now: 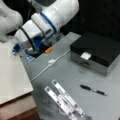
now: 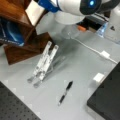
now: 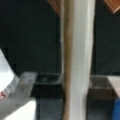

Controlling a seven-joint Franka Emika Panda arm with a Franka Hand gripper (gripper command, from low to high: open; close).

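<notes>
Filling the wrist view, a pale flat book [image 3: 77, 60] stands edge-on right before the lens; in a front view it [image 2: 35, 11] sits at the top left against a wooden rack [image 2: 22, 37]. The pincer stands nearly shut, closed on the book. On the grey worktop [image 1: 75, 72] lie a folding metal stand [image 1: 65, 101], a black pen [image 1: 93, 90] and a white cable [image 1: 51, 62]. Farther back sits a black box [image 1: 97, 51], with dark room behind.
</notes>
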